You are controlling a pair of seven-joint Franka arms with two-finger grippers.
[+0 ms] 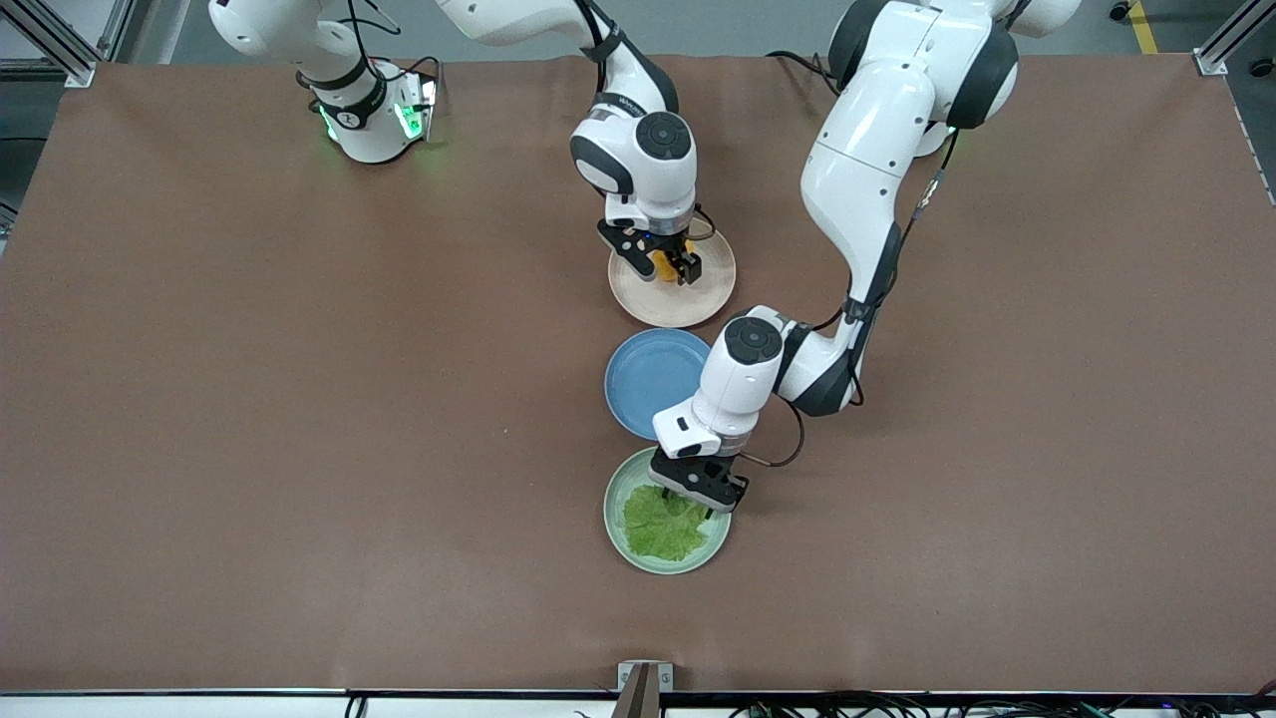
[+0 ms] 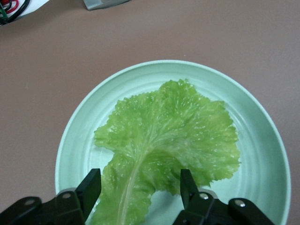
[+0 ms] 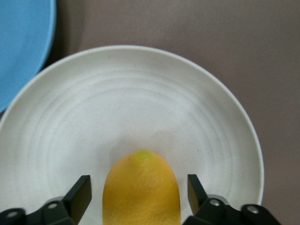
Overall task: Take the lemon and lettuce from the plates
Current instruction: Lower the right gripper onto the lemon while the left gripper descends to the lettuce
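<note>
Lemon (image 3: 141,187) and lettuce (image 2: 166,145) are both seen on their plates, so neither pick is judged complete. The lemon lies on the beige plate (image 1: 710,294), which sits toward the robots' edge of the tabletop (image 1: 299,399), near its middle; the right gripper (image 1: 663,261) is lowered over it, its jaws spread with one on either side of the fruit and a gap visible on both sides. The lettuce lies flat in the green plate (image 1: 616,494), nearer the front edge, with a blue plate (image 1: 643,374) set between the two. The left gripper (image 2: 140,190) is lowered at the stem end of the leaf, its jaws spread astride the pale rib, not yet pinching it. Both grasps are judged to be at the closing stage; gripping and lifting remain to be done.
</note>
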